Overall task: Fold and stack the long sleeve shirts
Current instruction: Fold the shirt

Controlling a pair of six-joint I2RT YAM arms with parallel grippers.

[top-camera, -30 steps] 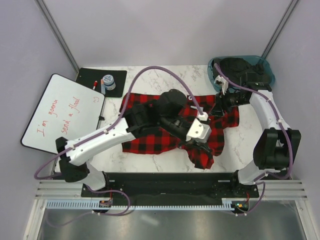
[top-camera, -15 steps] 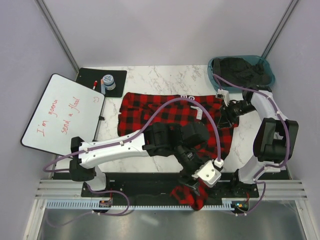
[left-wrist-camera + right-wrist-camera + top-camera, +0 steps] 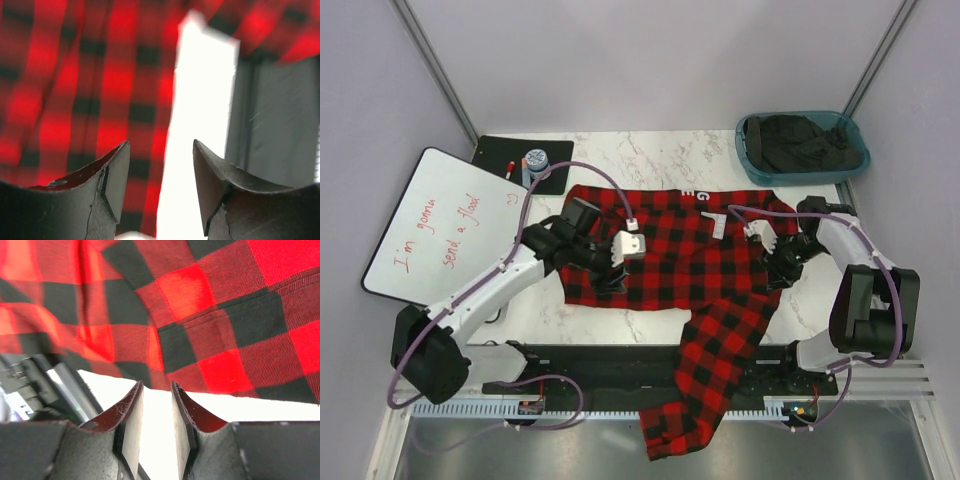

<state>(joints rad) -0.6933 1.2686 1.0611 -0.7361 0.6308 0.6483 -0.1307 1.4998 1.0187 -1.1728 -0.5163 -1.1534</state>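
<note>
- Running in red handwriting across the whiteboard (image 3: 440, 225), left of the desk (image 3: 650, 150), are the words "I'm gonna send a flood".
- The shirt (image 3: 670, 250) is a red-and-black check. It lies spread flat on the middle of the desk, collar at the far side.
- A white label (image 3: 703, 196) sits at the collar and a second white tag (image 3: 718, 228) lies just below it. The print on both is too small to read.
- One sleeve (image 3: 695, 380) trails off the near edge of the desk, over the black base rail (image 3: 580, 365).
- The left hand (image 3: 608, 280) hovers over the shirt's left half. In the left wrist view the hand (image 3: 160, 150) is well open with nothing between the fingers, only check cloth and white desk below.
- The right hand (image 3: 785, 262) is at the shirt's right edge. In the right wrist view the hand (image 3: 156, 387) has its fingers close together, with a narrow gap showing bare desk. It holds nothing, and the shirt's hem lies just beyond the tips.
- A teal bin (image 3: 745, 150) of dark clothes stands at the far right corner.
</note>
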